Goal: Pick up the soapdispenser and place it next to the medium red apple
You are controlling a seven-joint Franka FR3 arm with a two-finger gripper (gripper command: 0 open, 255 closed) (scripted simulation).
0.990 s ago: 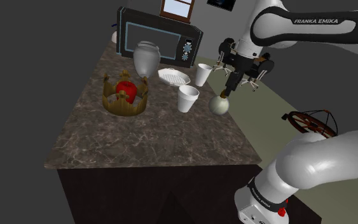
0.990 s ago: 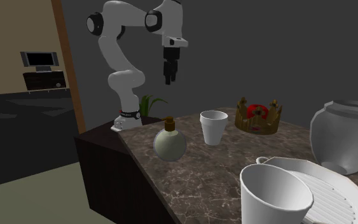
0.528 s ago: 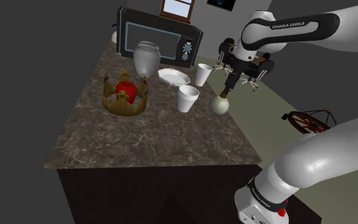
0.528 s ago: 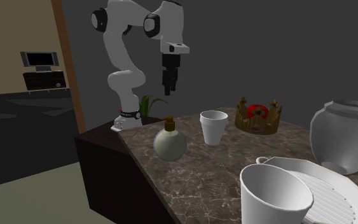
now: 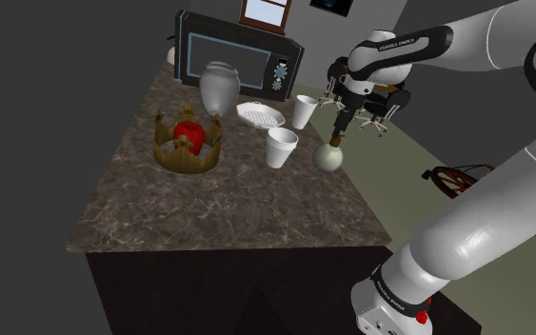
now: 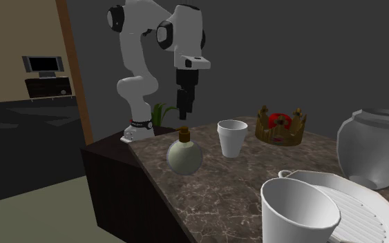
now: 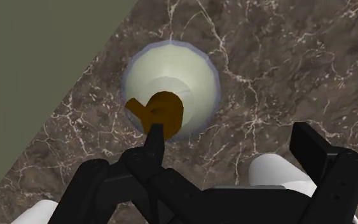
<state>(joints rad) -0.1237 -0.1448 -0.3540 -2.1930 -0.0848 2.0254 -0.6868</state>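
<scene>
Hovering gripper (image 6: pixel 184 119) directly above upright dispenser (image 6: pixel 184 156); fingers (image 7: pixel 155 139) apart, empty; brown cap (image 7: pixel 165 111) off-centre, by one finger. Judged: small shift, then descend.

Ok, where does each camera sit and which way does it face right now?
Shoulder view: beside and a little behind the arm's base, looking down over the counter; the arm reaches up and left to the dispenser.
Second exterior view: low over the counter, across from the arm, facing it; the gripper hangs above the dispenser.
Wrist view: on the hand, looking down on the dispenser; both open fingers show.
All three show the dispenser near the counter's edge.
</scene>
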